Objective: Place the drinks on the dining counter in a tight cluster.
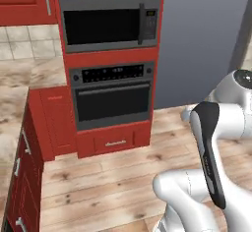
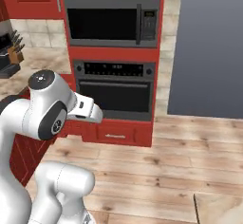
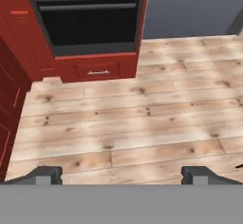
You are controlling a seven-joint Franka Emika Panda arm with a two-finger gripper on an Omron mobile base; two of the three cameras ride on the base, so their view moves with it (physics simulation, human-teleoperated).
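Observation:
The drinks are out of view. A corner of a beige top (image 2: 224, 212), which looks like the dining counter, shows at the lower right of the right base view. My gripper (image 3: 122, 175) is open, its two dark fingertips (image 3: 47, 174) standing wide apart with nothing between them. It hangs over bare wooden floor (image 3: 128, 123) and points down toward the base of the red oven tower. The white arm (image 2: 42, 111) is folded up close to the base.
A red tower holds a microwave (image 1: 109, 23), a wall oven (image 1: 112, 98) and a drawer (image 1: 115, 142). A marble worktop (image 1: 15, 98) on red cabinets runs along the left. A knife block (image 2: 12, 52) stands on it. A grey wall (image 2: 209, 47) is on the right.

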